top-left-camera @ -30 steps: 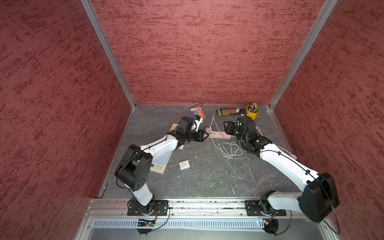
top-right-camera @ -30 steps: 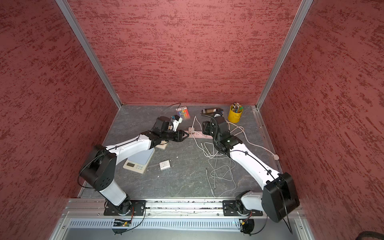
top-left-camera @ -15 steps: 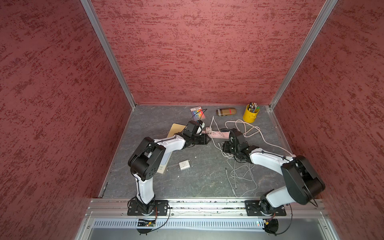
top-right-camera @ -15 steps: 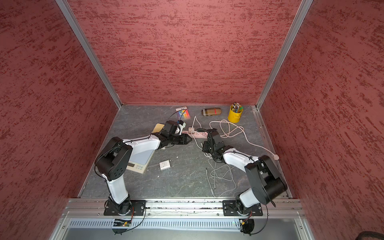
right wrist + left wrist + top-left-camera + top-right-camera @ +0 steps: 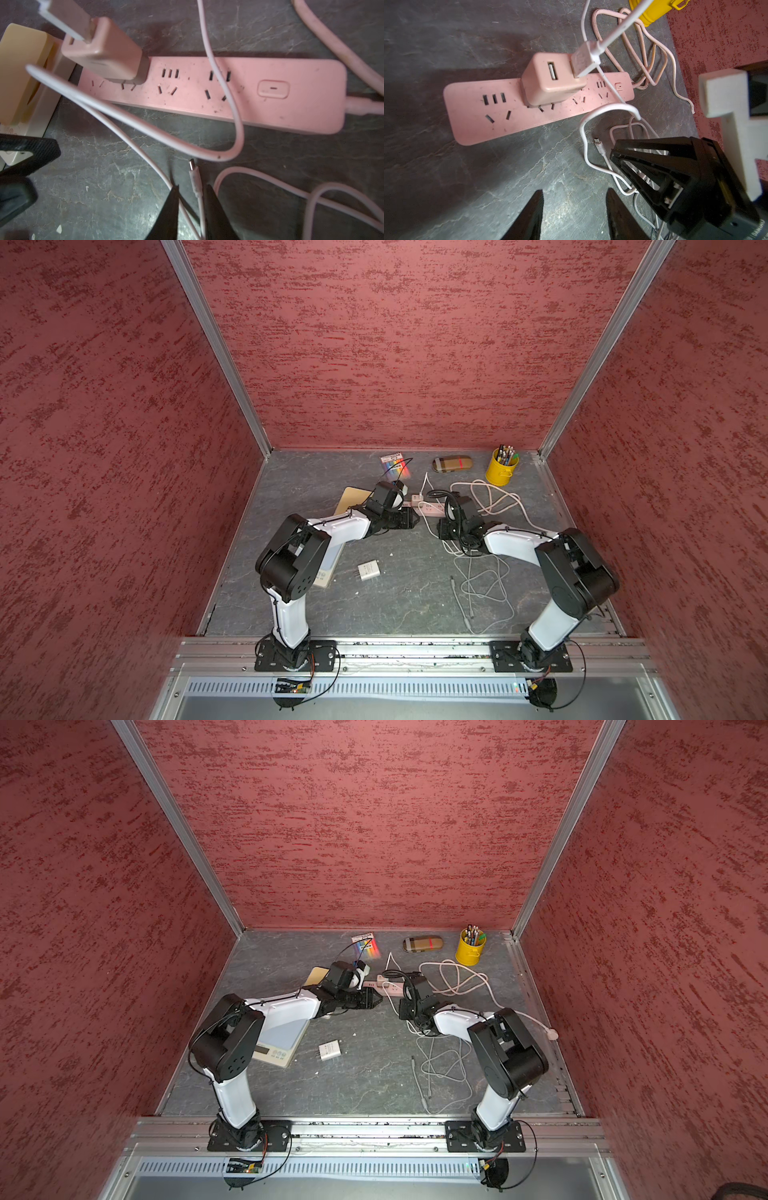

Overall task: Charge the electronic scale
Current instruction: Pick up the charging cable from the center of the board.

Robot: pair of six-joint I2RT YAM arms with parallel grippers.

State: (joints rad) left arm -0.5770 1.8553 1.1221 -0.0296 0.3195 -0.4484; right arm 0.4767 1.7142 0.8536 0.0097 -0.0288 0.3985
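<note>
The white electronic scale (image 5: 277,1049) lies at the left, partly under my left arm. A pink power strip (image 5: 500,116) (image 5: 270,104) carries a pink charger (image 5: 550,83) with a white cable (image 5: 133,124) plugged into it. The cable's small plug end (image 5: 192,168) (image 5: 598,143) lies on the table in front of the strip. My right gripper (image 5: 192,187) (image 5: 440,527) is low over it, open, with its fingers either side of the cable just behind the plug. My left gripper (image 5: 574,191) (image 5: 412,517) is open and empty, facing the strip.
A loose white charger (image 5: 368,571) lies mid-table, and a second coiled cable (image 5: 484,589) lies near the front right. At the back stand a yellow pen cup (image 5: 502,469), a glasses case (image 5: 452,463) and a coloured pack (image 5: 395,462). A tan board (image 5: 353,497) lies behind my left arm.
Both grippers have come down. The right gripper has come almost straight down to the cable's end in front of the power strip.
</note>
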